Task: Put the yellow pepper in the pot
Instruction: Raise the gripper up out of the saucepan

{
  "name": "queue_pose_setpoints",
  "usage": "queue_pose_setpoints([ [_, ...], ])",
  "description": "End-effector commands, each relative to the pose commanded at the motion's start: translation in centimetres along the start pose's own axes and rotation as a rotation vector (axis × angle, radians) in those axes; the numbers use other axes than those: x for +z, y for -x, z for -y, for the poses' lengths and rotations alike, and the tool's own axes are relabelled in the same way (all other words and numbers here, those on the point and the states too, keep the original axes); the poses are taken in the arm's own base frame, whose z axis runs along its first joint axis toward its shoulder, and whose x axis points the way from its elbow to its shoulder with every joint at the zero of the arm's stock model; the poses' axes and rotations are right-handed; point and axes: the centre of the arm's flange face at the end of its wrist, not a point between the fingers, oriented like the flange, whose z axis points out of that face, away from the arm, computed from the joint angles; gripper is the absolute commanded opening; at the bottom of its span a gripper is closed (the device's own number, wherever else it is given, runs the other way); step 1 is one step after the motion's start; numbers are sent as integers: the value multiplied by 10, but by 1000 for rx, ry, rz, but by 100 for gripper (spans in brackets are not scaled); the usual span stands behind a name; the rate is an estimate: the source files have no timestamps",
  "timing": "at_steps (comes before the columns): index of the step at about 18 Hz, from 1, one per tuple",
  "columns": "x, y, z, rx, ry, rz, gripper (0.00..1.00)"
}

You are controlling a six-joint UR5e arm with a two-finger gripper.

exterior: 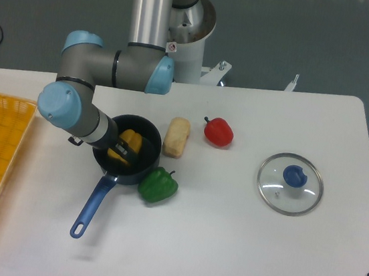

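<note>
Even, diffuse overhead lighting; the white table [224, 251] reads bright without clipping, while the grey floor behind is dimmer. Shadows are soft and short: a faint one lies beneath the pot [126, 151] handle and another under the green pepper [158, 185]. Small specular highlights mark the red pepper [219, 131], the glass lid [290, 184] rim and the metal arm column [151, 6]. Overall sharpness is moderate, with compression softness; the gripper [121, 149] inside the dark pot is poorly resolved, possibly from shadow. Table edges bow slightly toward the frame borders.
</note>
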Motion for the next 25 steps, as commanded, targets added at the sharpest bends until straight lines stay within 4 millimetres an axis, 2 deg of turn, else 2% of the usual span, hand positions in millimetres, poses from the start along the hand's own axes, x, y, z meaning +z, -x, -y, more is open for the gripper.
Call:
queue_pose_setpoints([
  [3, 1, -1, 1, 2, 1, 0, 94],
  [6, -15, 9, -1, -16, -26, 16, 94],
  [8, -33, 22, -8, -43, -53, 34, 100],
  [11, -60, 47, -34, -90, -103, 49, 100],
  [13, -73, 55, -40, -107, -128, 50, 100],
  [15, -76, 59, -41, -113, -133, 55, 100],
  [19, -91, 82, -51, -153, -171, 61, 100],
  [23, -104, 121, -68, -220, -230, 43, 100],
  [25, -109, 130, -71, -197, -245, 46, 100],
])
